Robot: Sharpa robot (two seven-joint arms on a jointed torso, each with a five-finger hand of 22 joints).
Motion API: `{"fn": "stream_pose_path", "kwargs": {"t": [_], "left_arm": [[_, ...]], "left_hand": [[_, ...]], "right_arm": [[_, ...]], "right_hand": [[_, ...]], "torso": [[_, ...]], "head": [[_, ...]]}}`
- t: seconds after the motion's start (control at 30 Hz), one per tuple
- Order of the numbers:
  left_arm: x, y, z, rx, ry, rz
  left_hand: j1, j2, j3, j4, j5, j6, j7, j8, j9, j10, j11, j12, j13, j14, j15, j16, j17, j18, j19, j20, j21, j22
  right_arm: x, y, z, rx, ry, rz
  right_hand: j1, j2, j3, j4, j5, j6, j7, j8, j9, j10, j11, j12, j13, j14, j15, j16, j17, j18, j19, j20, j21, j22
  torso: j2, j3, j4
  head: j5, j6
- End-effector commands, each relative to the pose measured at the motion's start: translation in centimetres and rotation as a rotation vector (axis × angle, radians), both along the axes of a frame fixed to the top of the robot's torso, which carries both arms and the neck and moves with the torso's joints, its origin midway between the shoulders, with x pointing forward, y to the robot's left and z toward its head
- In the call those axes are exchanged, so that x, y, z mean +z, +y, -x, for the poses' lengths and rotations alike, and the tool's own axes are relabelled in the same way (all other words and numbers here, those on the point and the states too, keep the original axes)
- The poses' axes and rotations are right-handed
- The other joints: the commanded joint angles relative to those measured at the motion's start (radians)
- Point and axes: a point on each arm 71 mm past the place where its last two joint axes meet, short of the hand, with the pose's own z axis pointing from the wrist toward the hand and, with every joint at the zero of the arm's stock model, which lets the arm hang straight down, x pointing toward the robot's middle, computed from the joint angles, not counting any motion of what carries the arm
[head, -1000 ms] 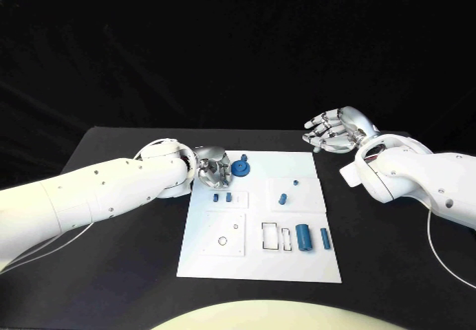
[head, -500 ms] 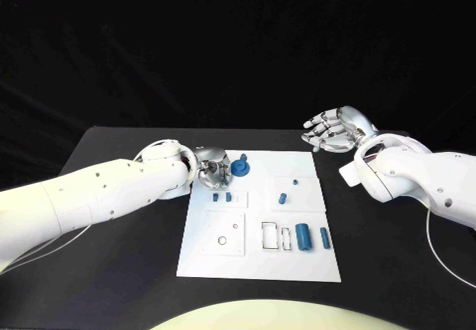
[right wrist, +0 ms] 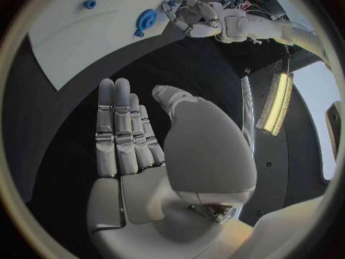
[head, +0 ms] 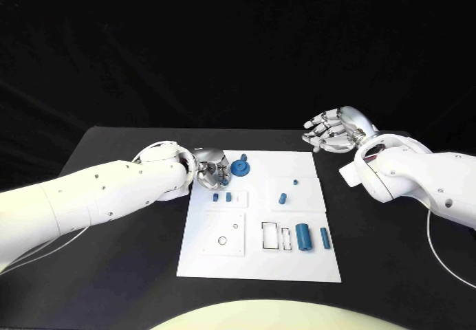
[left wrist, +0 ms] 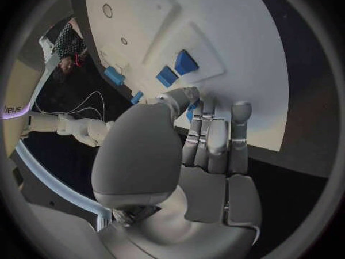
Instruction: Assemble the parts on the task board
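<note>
The white board (head: pixel 260 218) lies flat in the middle of the black counter (head: pixel 119 275). On it, a round blue gear-like piece (head: pixel 241 169) stands near the far left corner. Two small blue blocks (head: pixel 222 197) sit side by side just nearer, in a raised narrow panel. To their right, a small blue peg (head: pixel 294 183) and a short blue piece (head: pixel 283 199) stand in another panel. Near the right edge, a thick blue cylinder (head: pixel 303 238) and a thinner blue pin (head: pixel 325 238) lie beside each other, next to two empty rectangular slots.

The left hand (head: pixel 212 169) hovers at the board's far left edge, just beside the round blue piece. In the left wrist view its fingers (left wrist: pixel 215 138) lie close together and nearly straight, reaching over the board's edge toward the small blue blocks (left wrist: pixel 176 69), with a small blue piece between thumb and fingertips; whether the fingertips touch the board cannot be told.

The right hand (head: pixel 336 130) is raised beyond the board's far right corner, well apart from the pieces. Its fingers (right wrist: pixel 121 126) are stretched out side by side, the thumb apart, holding nothing.
</note>
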Motion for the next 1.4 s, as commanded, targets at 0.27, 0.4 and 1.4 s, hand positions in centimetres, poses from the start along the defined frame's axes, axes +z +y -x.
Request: {"fn": "stream_pose_path", "kwargs": {"t": [0.27, 0.4, 1.4], "left_arm": [[-0.1, 0.1, 0.0, 0.007, 0.011, -0.013], [-0.1, 0.2, 0.0, 0.012, 0.013, -0.017], [3.1, 9.2, -1.4, 0.342, 0.134, 0.602]], "left_hand": [[-0.017, -0.009, -0.001, 0.002, -0.004, -0.027, 0.006, -0.023, -0.006, -0.012, 0.004, -0.008, 0.001, -0.015, 0.002, -0.009, -0.014, 0.002, -0.014, 0.003, -0.013, -0.008], [-0.019, -0.011, -0.001, 0.002, -0.004, -0.035, 0.007, -0.030, -0.009, -0.013, 0.004, -0.009, 0.002, -0.019, 0.002, -0.010, -0.020, 0.004, -0.017, 0.004, -0.016, -0.012], [0.019, 0.011, 0.048, -0.046, -0.003, -0.054, 0.047, -0.031, -0.027, -0.087, 0.043, -0.028, -0.003, -0.275, 0.030, -0.191, -0.455, 0.031, -0.164, 0.025, -0.109, -0.118]], "right_arm": [[0.1, 0.1, 0.1, 0.011, -0.014, 0.010], [0.0, 0.1, 0.1, 0.012, -0.011, 0.018], [-4.1, 0.9, 0.7, 0.334, -0.012, 0.607]], "right_hand": [[-0.007, 0.000, 0.002, -0.007, 0.006, 0.001, 0.004, 0.003, -0.002, 0.008, 0.000, -0.008, -0.004, 0.006, 0.000, -0.006, -0.001, 0.002, 0.006, 0.003, -0.007, -0.003], [-0.010, -0.003, 0.002, -0.010, 0.006, 0.000, 0.005, 0.003, -0.003, 0.006, 0.001, -0.013, -0.010, 0.003, 0.001, -0.013, -0.002, 0.002, 0.004, 0.004, -0.010, -0.006], [-0.025, -0.028, 0.073, -0.169, -0.103, 0.121, -0.026, -0.050, -0.031, 0.104, -0.024, -0.215, -0.118, 0.232, -0.035, 0.788, 0.598, -0.084, 0.252, -0.041, 0.840, 0.591]], "torso": [[0.000, 0.0000, -0.0010], [0.000, -0.0003, -0.0009], [0.000, -0.0006, 0.0000]], "head": [[0.000, -0.002], [-0.001, -0.001], [-0.040, 0.013]]}}
